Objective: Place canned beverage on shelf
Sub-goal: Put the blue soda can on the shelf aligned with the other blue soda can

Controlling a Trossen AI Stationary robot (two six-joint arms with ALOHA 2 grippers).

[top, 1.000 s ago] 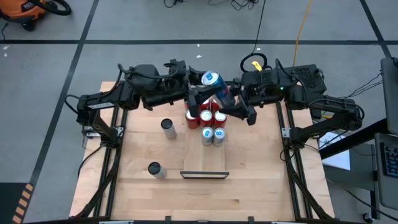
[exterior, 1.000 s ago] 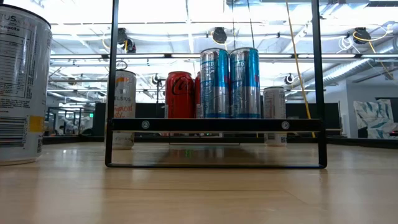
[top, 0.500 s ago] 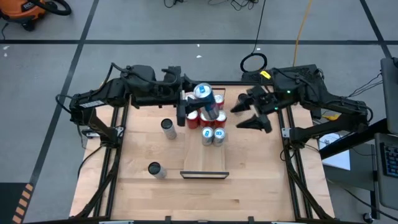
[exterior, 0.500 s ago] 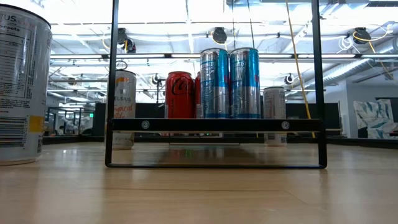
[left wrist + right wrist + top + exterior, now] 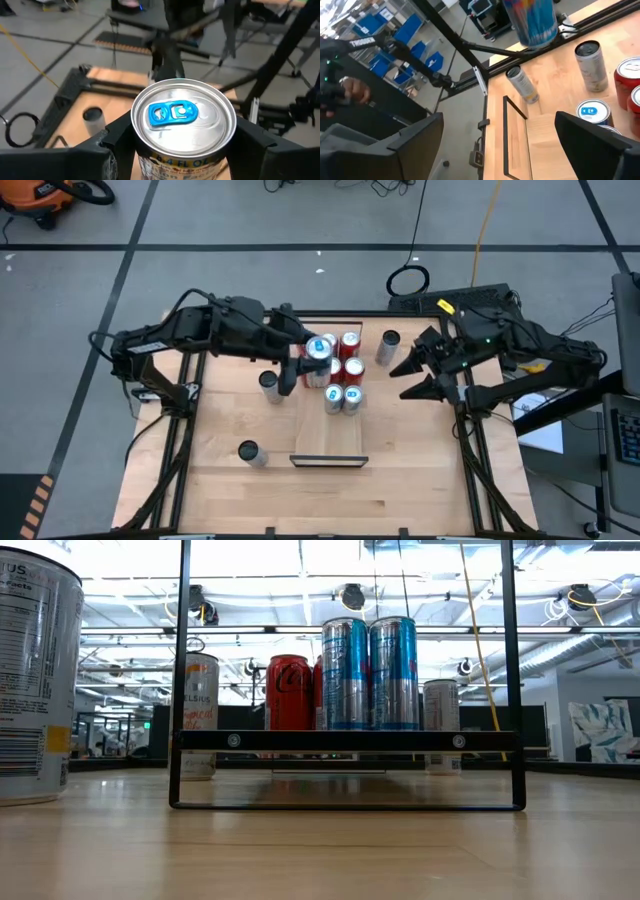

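**Now that the right arm has let go, the can is the left arm's alone**

Across the light-wood tabletop with black rails (image 5: 400,470), the main change is in who carries the load. A second ago both arms met at the far edge around one can. Now they are well apart.

The long narrow light-wood shelf board (image 5: 330,442) has not moved, and its near half is bare. You still have the same red soda cans (image 5: 352,368) and the pair of blue-tabbed silver cans (image 5: 343,395) in the far half.

Your left end effector (image 5: 312,358) has swung in over the far-left part of the shelf. It is clenched on the tall silver-topped beverage can with the blue pull tab (image 5: 183,114), one finger on each side. The can is upright, still high above the shelf. It is not yet down.

Your right end effector (image 5: 412,378) has pulled back to the right rail, fingers spread and holding nothing.

Its retreat uncovers a plain grey can (image 5: 388,347) on the tabletop, right of the shelf.

The handover looks finished. What remains is lowering the can into a free spot without knocking its neighbours.
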